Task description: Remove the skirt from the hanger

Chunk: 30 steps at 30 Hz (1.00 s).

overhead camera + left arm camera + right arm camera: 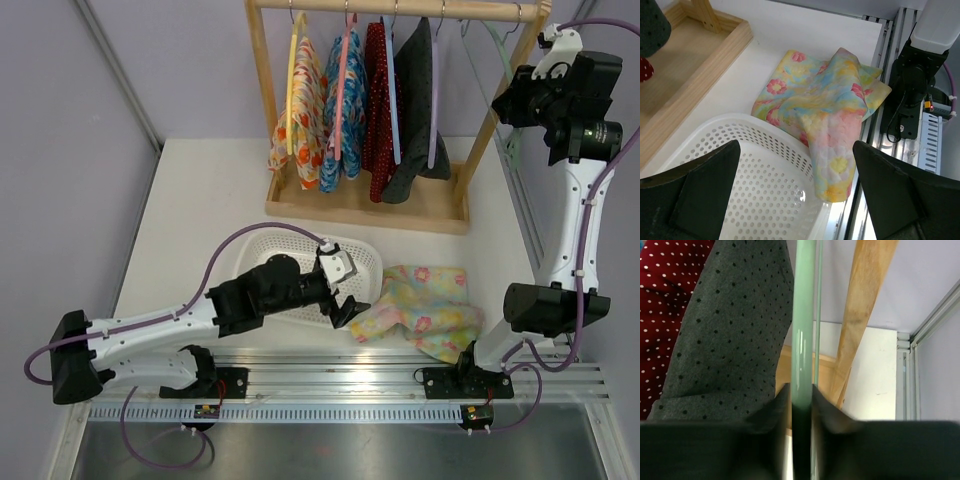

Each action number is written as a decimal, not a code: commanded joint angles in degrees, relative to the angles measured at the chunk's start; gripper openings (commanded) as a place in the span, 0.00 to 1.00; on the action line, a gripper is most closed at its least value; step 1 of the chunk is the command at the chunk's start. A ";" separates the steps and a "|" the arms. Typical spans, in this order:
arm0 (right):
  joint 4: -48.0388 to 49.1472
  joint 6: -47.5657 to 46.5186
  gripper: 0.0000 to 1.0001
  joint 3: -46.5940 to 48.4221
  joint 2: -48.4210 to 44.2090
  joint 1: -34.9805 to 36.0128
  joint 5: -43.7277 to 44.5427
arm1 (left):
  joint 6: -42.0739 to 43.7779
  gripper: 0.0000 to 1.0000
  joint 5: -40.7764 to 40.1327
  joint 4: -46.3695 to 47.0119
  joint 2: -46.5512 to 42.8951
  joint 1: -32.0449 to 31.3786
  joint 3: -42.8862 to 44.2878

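Right gripper [801,409] clamps pale green plastic hanger [802,325]; pastel floral fabric skirt [428,305] lies just right of wide-open left gripper [342,298].

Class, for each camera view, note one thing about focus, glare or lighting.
Top external: even, soft light, with the table sharp throughout. Left wrist: the left fingers are dark and blurred up close, while the floral skirt is in focus. Right wrist: the right fingers are blurred and black, a glare streak runs down the pale green hanger, and the grey dotted skirt is crisp.
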 commanded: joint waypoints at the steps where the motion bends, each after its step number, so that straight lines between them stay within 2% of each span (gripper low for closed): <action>1: -1.95 -2.12 0.41 -1.94 -5.19 0.17 0.64 | 6.73 0.99 3.78 7.11 1.23 -0.21 0.82; 2: -1.86 -2.57 0.63 -2.64 -7.11 0.26 0.64 | 8.30 0.99 6.57 8.43 2.45 -0.21 0.91; 3: -1.69 -3.09 0.73 -3.44 -8.26 0.17 0.56 | 10.15 0.99 8.60 8.79 3.16 -0.21 2.04; 5: -0.98 -5.03 0.92 -7.03 -12.81 0.17 0.73 | 15.51 0.99 14.39 7.66 6.22 -0.30 3.89; 7: 0.42 -7.21 0.99 -12.98 -16.60 0.08 1.52 | 18.85 0.99 16.70 6.51 9.13 -0.21 8.28; 9: 1.04 -9.24 1.00 -17.66 -22.58 0.08 3.01 | 22.10 0.99 20.12 3.35 13.96 -0.21 13.53; 14: 4.29 -17.85 0.99 -39.53 -37.08 -0.09 5.56 | 31.69 0.99 31.36 -5.76 24.68 -0.30 22.78; 18: 6.22 -19.53 1.00 -55.43 -45.00 -0.44 3.90 | 35.38 0.99 34.64 -14.13 33.13 -0.91 30.61; 21: 7.19 -18.84 1.00 -61.17 -48.87 -0.71 0.21 | 37.32 0.99 31.84 -19.94 38.31 -2.14 33.78; 25: 10.26 -17.78 1.00 -68.74 -50.81 -1.58 -3.56 | 37.06 0.98 18.78 -20.05 42.27 -4.16 33.87; 28: 12.64 -16.02 0.99 -72.43 -51.43 -2.55 -6.03 | 35.13 0.89 13.04 -18.38 45.61 -4.52 34.13; 29: 13.34 -15.41 0.99 -73.31 -51.69 -2.99 -7.86 | 34.17 0.86 7.62 -17.67 47.01 -4.69 34.31; 30: 14.65 -14.53 1.00 -75.23 -52.04 -3.17 -8.84 | 32.85 0.75 5.31 -17.05 47.90 -4.78 35.01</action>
